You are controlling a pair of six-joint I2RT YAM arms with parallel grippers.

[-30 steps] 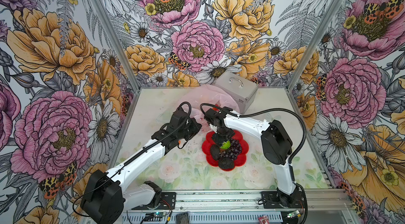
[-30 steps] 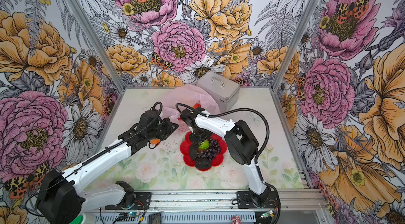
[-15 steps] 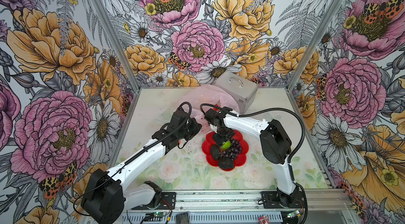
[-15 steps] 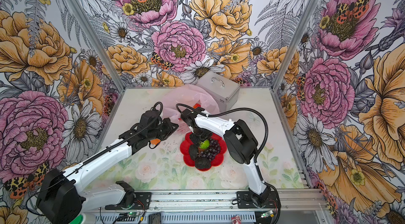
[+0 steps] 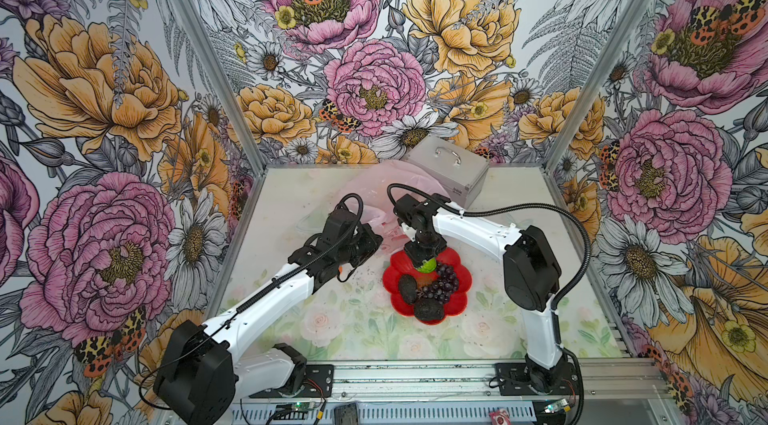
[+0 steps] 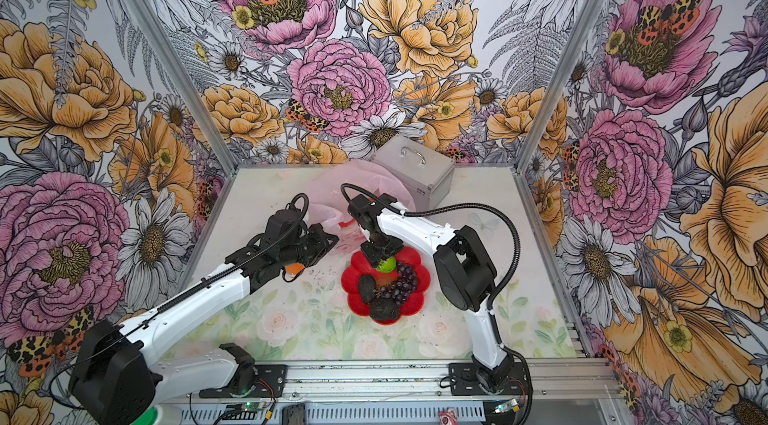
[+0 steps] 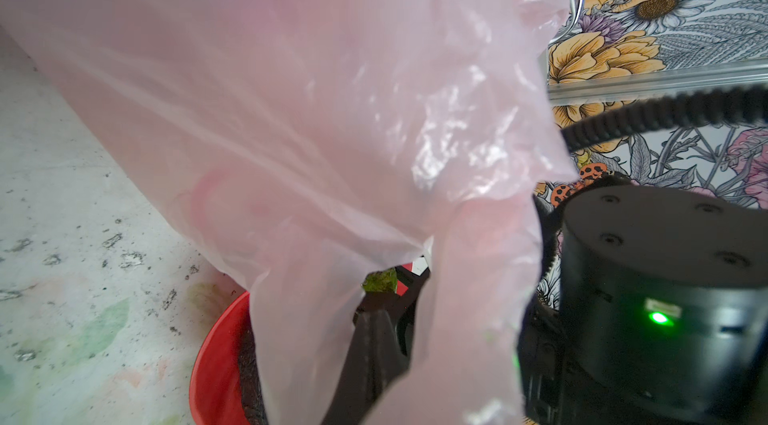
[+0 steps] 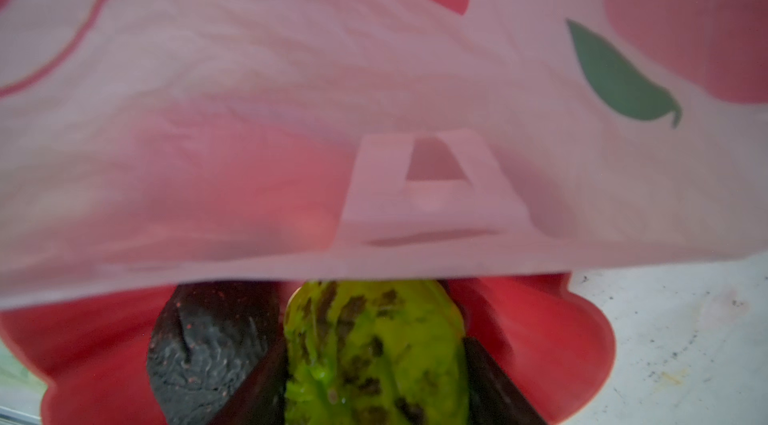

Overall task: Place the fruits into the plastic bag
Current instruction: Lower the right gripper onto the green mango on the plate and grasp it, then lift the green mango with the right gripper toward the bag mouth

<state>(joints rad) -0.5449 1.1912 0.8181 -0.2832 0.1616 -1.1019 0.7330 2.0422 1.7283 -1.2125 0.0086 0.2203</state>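
In a top view the right gripper [image 5: 424,260] stands straight over the lime [image 5: 428,267], which sits at the 12 o'clock edge of the red plate [image 5: 459,298]. Its jaws are part-open and pressed on the lime's two short sides. The plastic bag [image 5: 368,186] lies at 11 o'clock from the lime, its rim apparently pinched in the fully closed left gripper [image 5: 371,237].

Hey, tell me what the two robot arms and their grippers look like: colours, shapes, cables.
The left arm and right arm match: smooth white link shells between chunky black joint housings. A thick black ribbed cable arcs loose off the right arm. The right gripper has dark, flat, wedge-like fingers. A small green light glows on one black cylindrical joint.
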